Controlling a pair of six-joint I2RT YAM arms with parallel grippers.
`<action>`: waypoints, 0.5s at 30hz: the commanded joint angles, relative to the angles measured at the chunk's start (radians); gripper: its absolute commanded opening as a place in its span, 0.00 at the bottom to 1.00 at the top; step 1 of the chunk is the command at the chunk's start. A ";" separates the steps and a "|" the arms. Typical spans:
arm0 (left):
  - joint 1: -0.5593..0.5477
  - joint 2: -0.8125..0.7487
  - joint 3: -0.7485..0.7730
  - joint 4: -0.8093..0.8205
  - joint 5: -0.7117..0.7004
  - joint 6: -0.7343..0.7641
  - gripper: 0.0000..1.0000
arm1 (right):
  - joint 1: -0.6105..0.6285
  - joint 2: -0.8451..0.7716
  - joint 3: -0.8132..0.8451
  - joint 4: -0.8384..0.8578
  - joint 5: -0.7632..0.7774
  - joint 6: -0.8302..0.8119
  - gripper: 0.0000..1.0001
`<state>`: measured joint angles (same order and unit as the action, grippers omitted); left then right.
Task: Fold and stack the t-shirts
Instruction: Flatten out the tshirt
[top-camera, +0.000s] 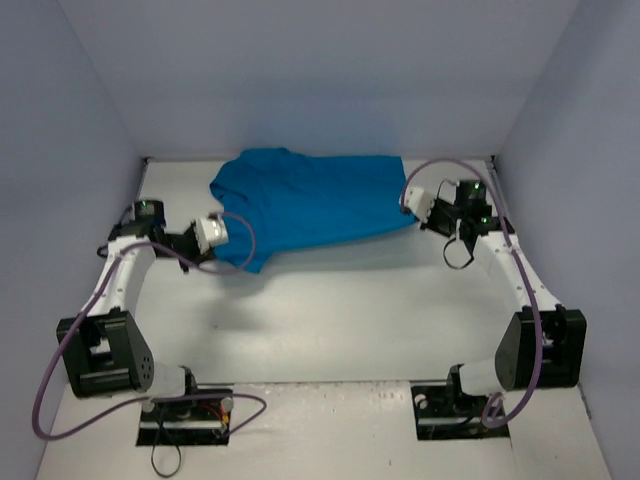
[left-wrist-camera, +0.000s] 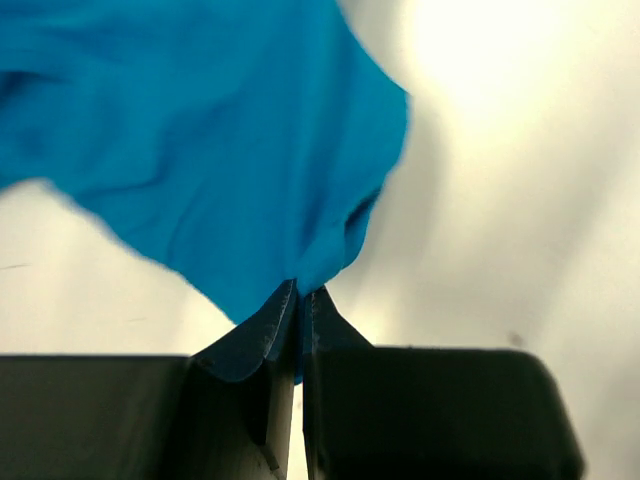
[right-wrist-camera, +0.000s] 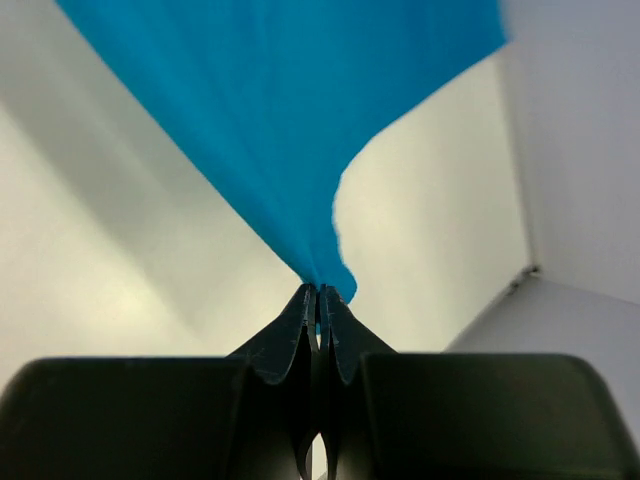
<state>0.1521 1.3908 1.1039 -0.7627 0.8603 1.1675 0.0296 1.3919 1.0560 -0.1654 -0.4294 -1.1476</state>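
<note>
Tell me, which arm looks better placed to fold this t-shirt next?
Probably right: the right end effector pinches the t-shirt at its end, free to sweep leftward over it. The left end effector anchors a near corner.

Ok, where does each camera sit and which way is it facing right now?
Top external: above and behind the arms, looking down at the table; both arms show, the t-shirt held between left gripper and right gripper.
Left wrist: on the left arm, looking along its shut fingers at pinched cloth.
Right wrist: likewise on the right arm, fingers shut on a cloth tip.
Shared: all three show the t-shirt.
</note>
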 joint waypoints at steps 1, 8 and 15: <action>-0.075 -0.096 -0.157 -0.214 -0.108 0.299 0.00 | 0.027 -0.028 -0.083 -0.085 0.082 -0.162 0.00; -0.086 -0.145 -0.231 -0.329 -0.141 0.493 0.00 | 0.032 0.016 -0.082 -0.246 0.142 -0.202 0.00; -0.092 -0.205 -0.301 -0.356 -0.181 0.565 0.00 | 0.032 -0.018 -0.111 -0.344 0.166 -0.272 0.00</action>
<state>0.0611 1.2254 0.8282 -1.0356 0.7016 1.6171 0.0612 1.4062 0.9504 -0.4257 -0.3057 -1.3532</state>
